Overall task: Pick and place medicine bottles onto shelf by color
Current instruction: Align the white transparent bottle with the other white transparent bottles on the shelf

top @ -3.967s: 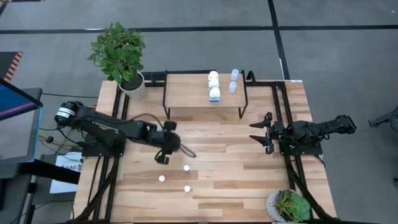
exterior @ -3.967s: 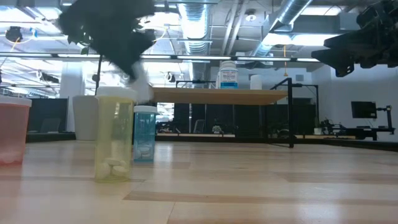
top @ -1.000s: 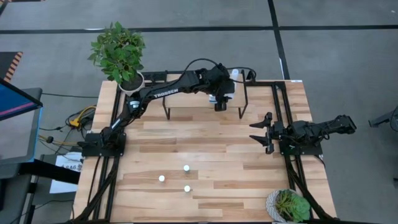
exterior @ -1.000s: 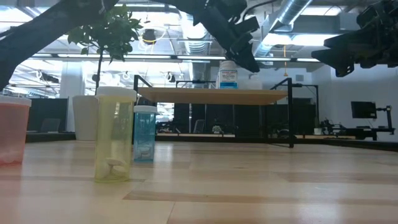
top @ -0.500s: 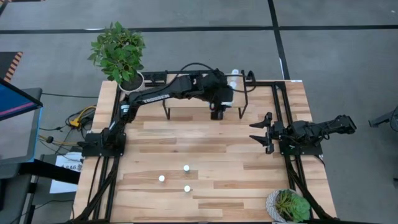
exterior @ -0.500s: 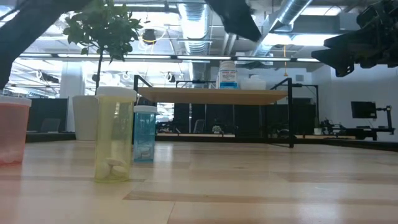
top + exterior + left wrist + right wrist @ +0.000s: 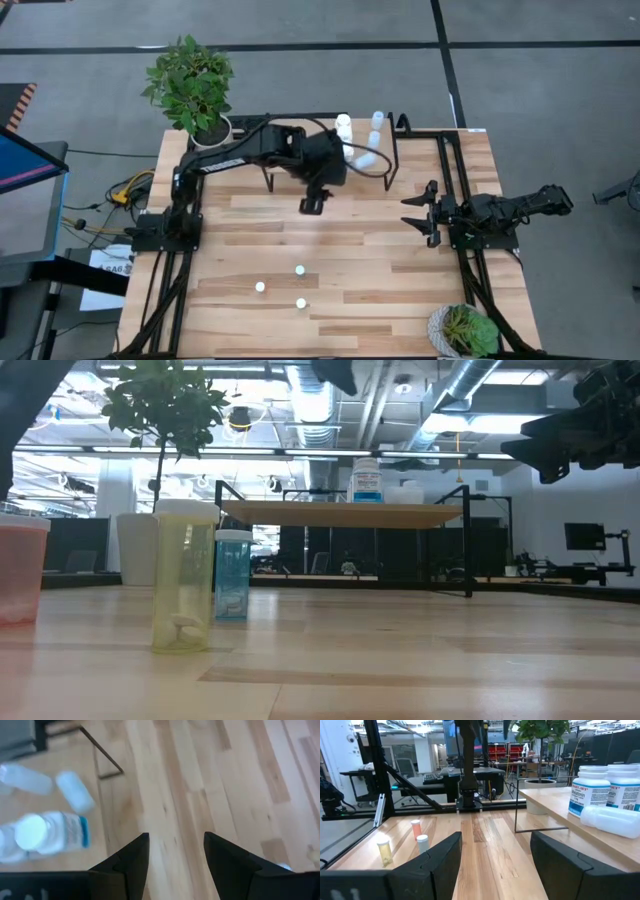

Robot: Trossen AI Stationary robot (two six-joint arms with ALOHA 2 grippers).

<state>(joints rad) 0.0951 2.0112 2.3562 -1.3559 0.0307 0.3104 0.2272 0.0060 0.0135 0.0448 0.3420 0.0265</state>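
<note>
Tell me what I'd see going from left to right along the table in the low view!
Red see-through bottle → tall yellow see-through bottle → small blue see-through bottle → white bottle with blue label up on the light-wood shelf.

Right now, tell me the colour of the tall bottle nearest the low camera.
Translucent yellow bottle with a pale lid; low view shows it best.

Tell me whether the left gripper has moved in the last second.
Yes. The left gripper has pulled back off the shelf, toward the table's middle, jaws open and empty.
</note>
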